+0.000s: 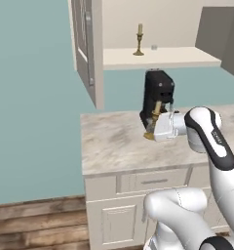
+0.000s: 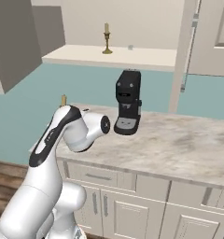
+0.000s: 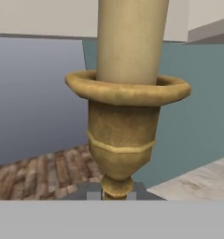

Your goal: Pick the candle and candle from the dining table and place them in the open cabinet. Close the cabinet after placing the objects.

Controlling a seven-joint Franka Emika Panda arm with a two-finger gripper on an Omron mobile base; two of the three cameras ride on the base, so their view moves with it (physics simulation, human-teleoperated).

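One candle stands upright on the cream shelf of the open cabinet. The other candle sits upright in my gripper, which is shut on the stem of its brass candlestick. In the left base view my gripper holds this candle just above the marble counter, in front of a black coffee machine. In the right base view its pale tip peeks over my arm. The dining table is out of view.
The black coffee machine stands on the marble counter under the cabinet. The cabinet doors swing out on both sides. A small pale object lies on the shelf near the candle.
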